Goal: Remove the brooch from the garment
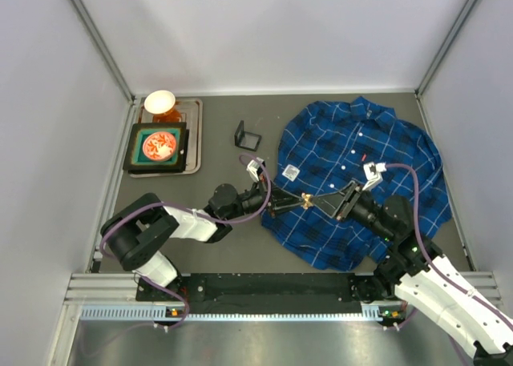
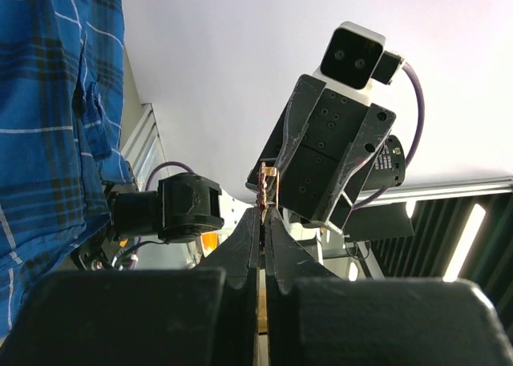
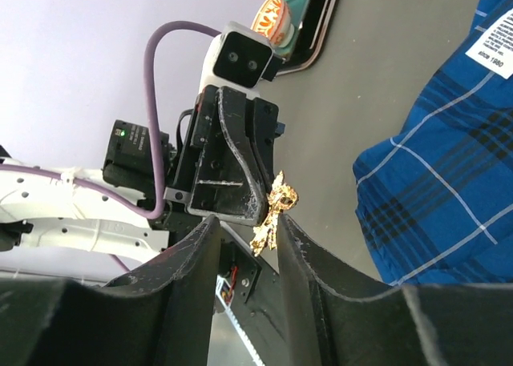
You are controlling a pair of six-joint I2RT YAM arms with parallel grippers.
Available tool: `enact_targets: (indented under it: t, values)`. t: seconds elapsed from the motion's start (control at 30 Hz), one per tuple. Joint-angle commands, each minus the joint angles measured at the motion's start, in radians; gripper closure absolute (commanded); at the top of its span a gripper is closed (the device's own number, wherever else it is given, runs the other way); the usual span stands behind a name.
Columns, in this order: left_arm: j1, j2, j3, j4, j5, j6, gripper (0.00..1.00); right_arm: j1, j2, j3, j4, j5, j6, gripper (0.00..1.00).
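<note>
The garment [image 1: 361,170], a dark-blue plaid shirt, lies spread on the right half of the table. It also shows in the left wrist view [image 2: 48,102] and the right wrist view [image 3: 449,182]. My left gripper [image 1: 298,201] is shut on the small golden brooch [image 1: 307,199] at its very tips [image 2: 264,210]. The brooch [image 2: 267,186] sticks out beyond them. My right gripper [image 1: 317,200] faces the left one, jaws open on either side of the brooch [image 3: 272,210], which lies close to the right finger [image 3: 300,246]. In the right wrist view the brooch hangs apart from the cloth.
A white printed label [image 1: 290,172] lies on the shirt's left part. A metal tray [image 1: 192,134] at the back left holds a white bowl [image 1: 159,102] and a dark box with a red dish [image 1: 158,146]. A small black frame [image 1: 247,135] stands near the middle.
</note>
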Motion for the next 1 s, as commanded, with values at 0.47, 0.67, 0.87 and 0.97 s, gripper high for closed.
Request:
enact_targets:
  t: [0.47,0.67,0.87,0.97]
  values:
    - [-0.002,-0.212,0.068,0.065,0.030,0.247,1.00,0.000,0.029,0.010,0.123,-0.067,-0.039,0.67]
    - [-0.002,-0.207,0.064,0.067,0.025,0.245,1.00,0.000,0.039,-0.006,0.167,-0.100,-0.013,0.80]
    - [-0.002,-0.244,0.079,-0.077,0.042,0.346,0.97,0.000,0.055,0.001,0.175,-0.111,-0.031,1.00]
    - [0.001,-0.322,0.074,-0.271,0.024,0.471,0.71,0.000,0.059,0.023,0.146,-0.113,-0.095,1.00]
